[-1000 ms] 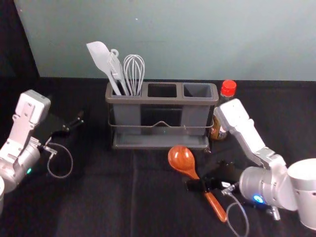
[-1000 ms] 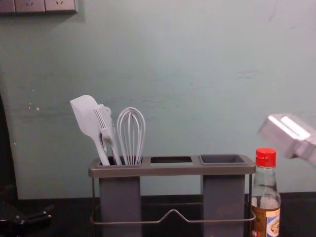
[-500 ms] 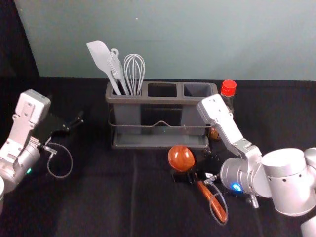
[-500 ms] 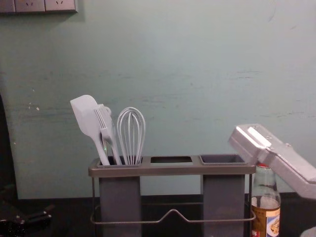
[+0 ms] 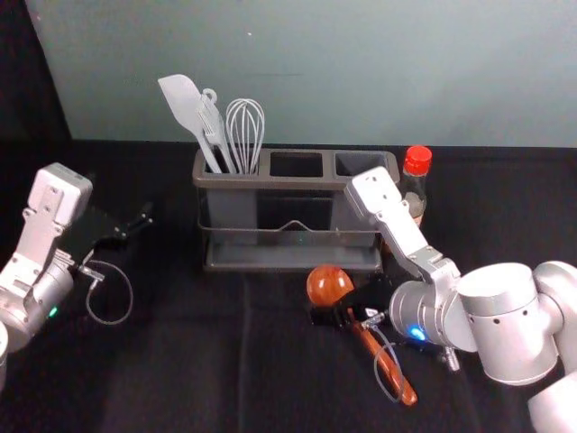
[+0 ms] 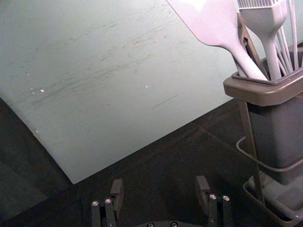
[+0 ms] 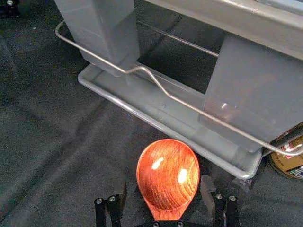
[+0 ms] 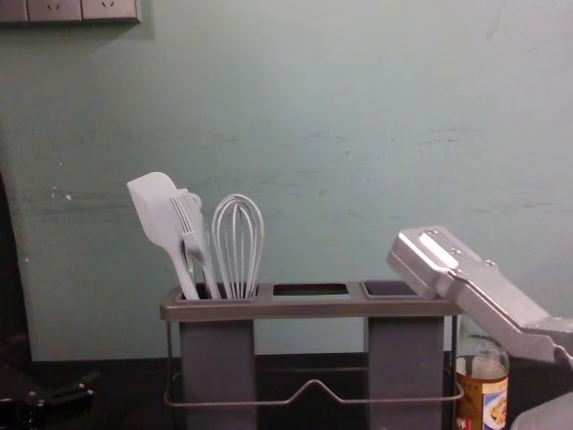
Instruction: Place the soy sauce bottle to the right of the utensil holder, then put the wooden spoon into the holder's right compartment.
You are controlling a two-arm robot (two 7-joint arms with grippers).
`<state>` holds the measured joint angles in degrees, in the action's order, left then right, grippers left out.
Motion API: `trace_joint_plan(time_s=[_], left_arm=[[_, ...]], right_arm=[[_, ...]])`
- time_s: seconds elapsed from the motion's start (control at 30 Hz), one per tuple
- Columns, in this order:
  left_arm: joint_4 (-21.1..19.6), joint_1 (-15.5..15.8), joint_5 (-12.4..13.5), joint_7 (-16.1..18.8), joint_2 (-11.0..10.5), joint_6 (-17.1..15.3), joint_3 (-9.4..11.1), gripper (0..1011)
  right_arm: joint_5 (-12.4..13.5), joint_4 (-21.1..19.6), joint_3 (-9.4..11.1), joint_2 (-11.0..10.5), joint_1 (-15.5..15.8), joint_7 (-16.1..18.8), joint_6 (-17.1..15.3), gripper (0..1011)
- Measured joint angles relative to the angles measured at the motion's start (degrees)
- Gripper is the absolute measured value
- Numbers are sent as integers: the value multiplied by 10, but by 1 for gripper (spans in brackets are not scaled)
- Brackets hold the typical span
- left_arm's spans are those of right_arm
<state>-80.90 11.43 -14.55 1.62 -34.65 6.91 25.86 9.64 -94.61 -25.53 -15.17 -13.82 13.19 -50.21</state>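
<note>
Black surface [image 5: 162, 379], grey-green wall [image 5: 361, 72] behind holder [image 5: 261, 182]. Right gripper [image 5: 335, 310] in front of holder, fingers apart, astride spoon [image 5: 328, 283]. Bottle [image 5: 416, 162] right of holder. Left gripper [image 5: 141, 224] idle, left of holder, spread.

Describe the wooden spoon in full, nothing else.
The wooden spoon is glossy reddish-brown, with visible grain, a rounded bowl and a long, slim handle. It lies on the black cloth before the utensil holder, bowl toward the holder, handle slanting back toward the robot's right. The right hand straddles it with open fingers; whether they touch it, I cannot tell.
</note>
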Motion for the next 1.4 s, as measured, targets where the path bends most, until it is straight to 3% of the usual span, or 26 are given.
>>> trace_joint_plan(time_s=[1.4], left_arm=[[0, 0, 0, 0, 0, 0, 0, 1005]], right_arm=[[-57, 35, 17, 44, 0, 7, 18, 983]])
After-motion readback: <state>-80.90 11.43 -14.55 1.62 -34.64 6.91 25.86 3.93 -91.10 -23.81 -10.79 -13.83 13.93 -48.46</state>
